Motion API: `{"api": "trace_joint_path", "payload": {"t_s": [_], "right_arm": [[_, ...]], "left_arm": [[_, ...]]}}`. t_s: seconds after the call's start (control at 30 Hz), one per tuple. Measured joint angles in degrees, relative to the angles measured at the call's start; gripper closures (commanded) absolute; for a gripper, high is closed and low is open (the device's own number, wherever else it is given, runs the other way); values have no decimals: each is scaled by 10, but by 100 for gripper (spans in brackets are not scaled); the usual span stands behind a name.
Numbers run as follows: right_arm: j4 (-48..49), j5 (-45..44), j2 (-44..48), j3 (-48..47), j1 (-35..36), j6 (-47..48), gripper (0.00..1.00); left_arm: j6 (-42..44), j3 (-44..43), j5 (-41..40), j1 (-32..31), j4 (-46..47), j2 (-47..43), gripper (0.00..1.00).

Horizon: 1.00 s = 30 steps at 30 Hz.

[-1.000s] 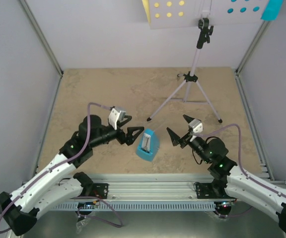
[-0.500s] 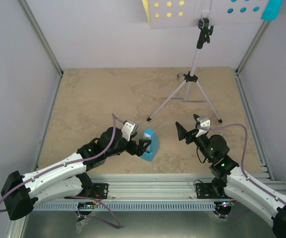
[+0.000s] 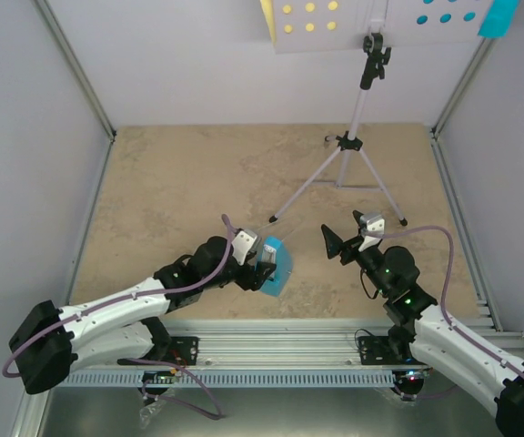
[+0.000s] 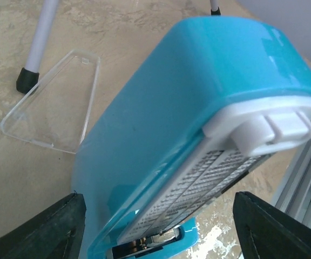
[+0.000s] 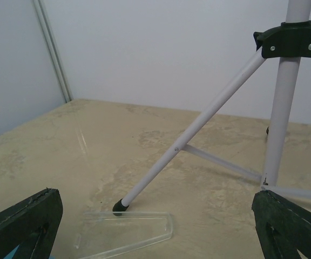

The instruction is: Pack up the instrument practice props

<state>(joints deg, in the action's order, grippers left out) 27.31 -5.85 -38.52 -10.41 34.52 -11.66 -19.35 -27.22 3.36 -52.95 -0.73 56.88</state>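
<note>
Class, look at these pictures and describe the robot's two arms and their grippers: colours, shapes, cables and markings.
The left arm and right arm have white tube links joined by black joints, each with a small green light. A purple cable loops along each arm. The left gripper and right gripper have black, wedge-shaped jaws with a white camera block behind them.

The left arm reaches low across the front, left gripper (image 3: 264,266) spread (not quite fully); the right arm sits bent, right gripper (image 3: 341,226) gaping wide.

Stand desk (image 3: 353,27) partly beyond top edge
</note>
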Motion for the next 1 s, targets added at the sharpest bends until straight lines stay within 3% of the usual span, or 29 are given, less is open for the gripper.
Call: {"api": "trace_joint_path", "payload": {"t_s": [0.47,0.73,1.0], "right_arm": [[0,14,-5,0,-7,-5,2],[0,14,-5,0,-8,-7,2],[-3,14,-3,0,-10,-12,2]], "left_arm": [[26,0,4,0,11,18,54],[29,0,7,0,12,19,49],[1,0,43,-7,36,35,37]]}}
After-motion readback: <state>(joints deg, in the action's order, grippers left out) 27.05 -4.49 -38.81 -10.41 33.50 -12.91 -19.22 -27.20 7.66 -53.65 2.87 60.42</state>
